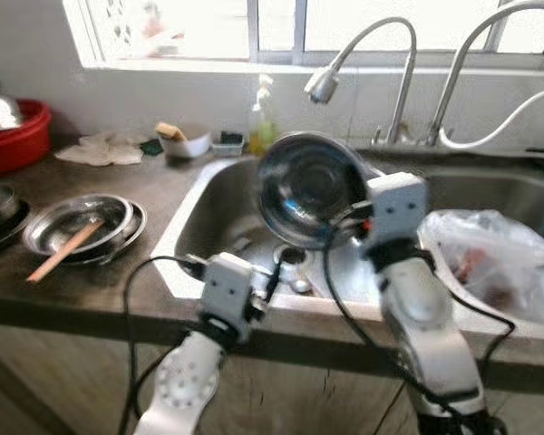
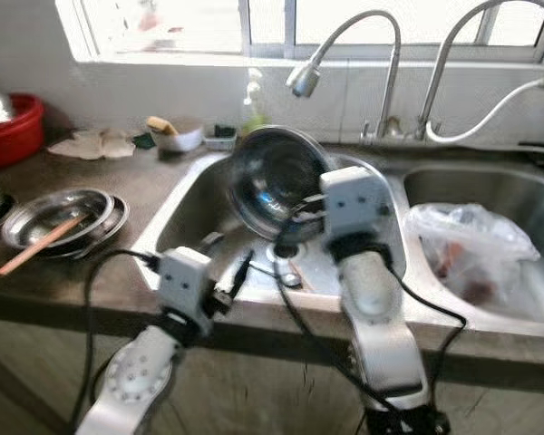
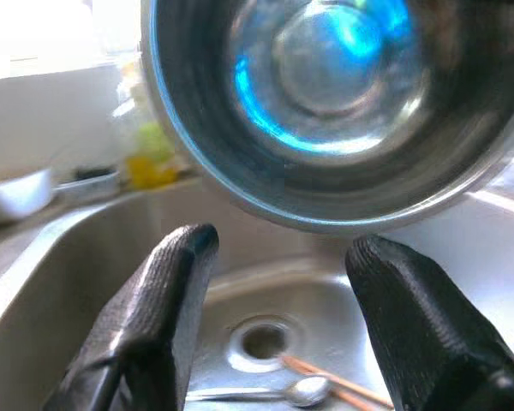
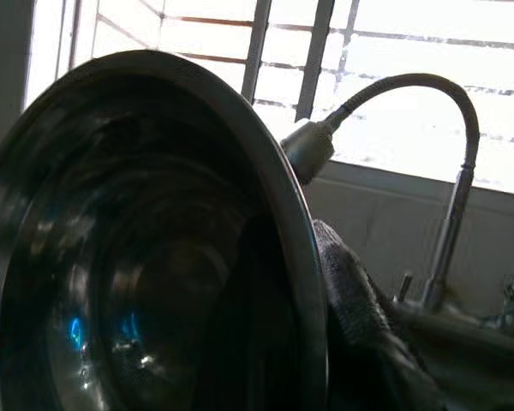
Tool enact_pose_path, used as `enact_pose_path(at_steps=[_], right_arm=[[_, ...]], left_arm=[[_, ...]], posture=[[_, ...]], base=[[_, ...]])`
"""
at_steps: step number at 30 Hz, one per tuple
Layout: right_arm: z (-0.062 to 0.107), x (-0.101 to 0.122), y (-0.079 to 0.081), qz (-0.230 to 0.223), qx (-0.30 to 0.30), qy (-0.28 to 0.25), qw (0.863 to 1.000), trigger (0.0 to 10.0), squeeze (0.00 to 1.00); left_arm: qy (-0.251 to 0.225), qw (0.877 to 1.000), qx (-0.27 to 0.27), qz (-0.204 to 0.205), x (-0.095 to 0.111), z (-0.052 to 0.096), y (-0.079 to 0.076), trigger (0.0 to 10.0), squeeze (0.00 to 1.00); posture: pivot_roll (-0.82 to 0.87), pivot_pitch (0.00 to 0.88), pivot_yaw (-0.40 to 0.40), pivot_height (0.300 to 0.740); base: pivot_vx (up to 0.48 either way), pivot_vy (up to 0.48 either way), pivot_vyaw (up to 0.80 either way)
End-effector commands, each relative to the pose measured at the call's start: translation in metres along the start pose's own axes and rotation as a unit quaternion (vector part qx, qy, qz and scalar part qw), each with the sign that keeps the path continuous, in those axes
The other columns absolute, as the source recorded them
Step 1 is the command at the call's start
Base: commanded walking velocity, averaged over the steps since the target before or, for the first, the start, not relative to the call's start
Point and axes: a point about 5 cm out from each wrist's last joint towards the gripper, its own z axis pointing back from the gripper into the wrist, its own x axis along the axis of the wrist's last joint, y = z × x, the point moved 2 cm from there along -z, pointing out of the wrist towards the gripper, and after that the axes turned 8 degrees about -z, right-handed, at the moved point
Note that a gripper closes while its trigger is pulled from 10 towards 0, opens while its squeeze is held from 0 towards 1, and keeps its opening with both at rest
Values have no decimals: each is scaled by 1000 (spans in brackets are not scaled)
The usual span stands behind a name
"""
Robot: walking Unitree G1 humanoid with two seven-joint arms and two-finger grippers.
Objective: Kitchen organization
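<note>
A steel bowl is pinched by its rim in the right gripper and held tilted above the left sink basin. The left gripper is held w/ its 2 fingers spread, empty, near the sink's front edge. Judged best: bowl kept clear of the faucet and lifted slowly twd the plates on the counter.

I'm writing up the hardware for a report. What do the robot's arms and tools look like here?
Both arms are silver, with rounded metallic links and boxy pale-grey wrist blocks. Loose black cables loop along each arm. The left arm's lower link has a round disc ringed with small holes. The left tool has two long black fingers with a fine ribbed texture; a right tool finger looks likewise dark and textured.
</note>
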Motion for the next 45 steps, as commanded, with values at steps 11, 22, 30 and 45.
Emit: enact_pose_path(at_steps=[11,22,30,45], right_arm=[[-24,3,-30,7,-38,14,999,10000,0],[-56,-60,-49,-35,-80,200,976,10000,0],[-62,-82,-47,-50,-80,265,959,10000,0],[-41,-126,-54,-104,-121,402,902,10000,0]], left_arm=[[-7,1000,-9,5,5,-1,-8,10000,0],[-4,1000,-13,13,9,5,-11,10000,0],[5,1000,-14,19,9,12,-14,10000,0],[25,999,-22,28,9,24,-20,10000,0]], posture=[[146,55,-22,740],[163,94,-34,740],[177,135,-43,740],[175,187,-49,740]], base=[[0,0,0],[0,0,0],[0,0,0],[0,0,0]])
